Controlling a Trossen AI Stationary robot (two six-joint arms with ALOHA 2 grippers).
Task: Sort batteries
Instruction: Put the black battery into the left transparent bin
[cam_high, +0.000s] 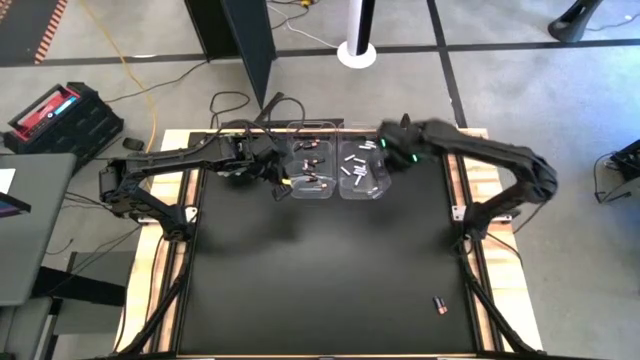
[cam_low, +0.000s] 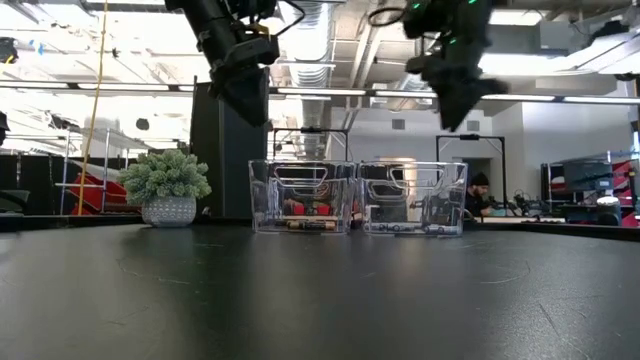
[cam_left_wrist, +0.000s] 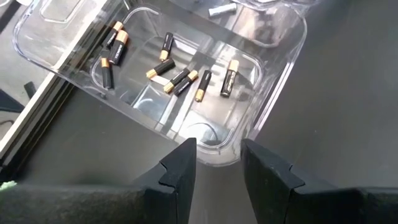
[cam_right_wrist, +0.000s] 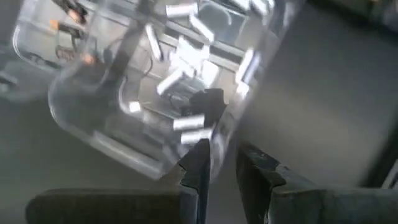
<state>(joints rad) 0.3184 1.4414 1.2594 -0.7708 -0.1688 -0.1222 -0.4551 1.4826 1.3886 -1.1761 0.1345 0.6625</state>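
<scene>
Near: one dark battery (cam_high: 438, 305) is lying alone on the bench (cam_high: 320, 290), well apart from both bins. Far: left hand (cam_left_wrist: 217, 171) is hovering narrowly parted, empty, above the dark-cell bin (cam_high: 310, 172); right hand (cam_right_wrist: 221, 165) likewise above the silver-cell bin (cam_high: 364, 172) (blurred; a carried cell cannot be excluded). Risk: either hand descending could be striking a bin rim.
</scene>
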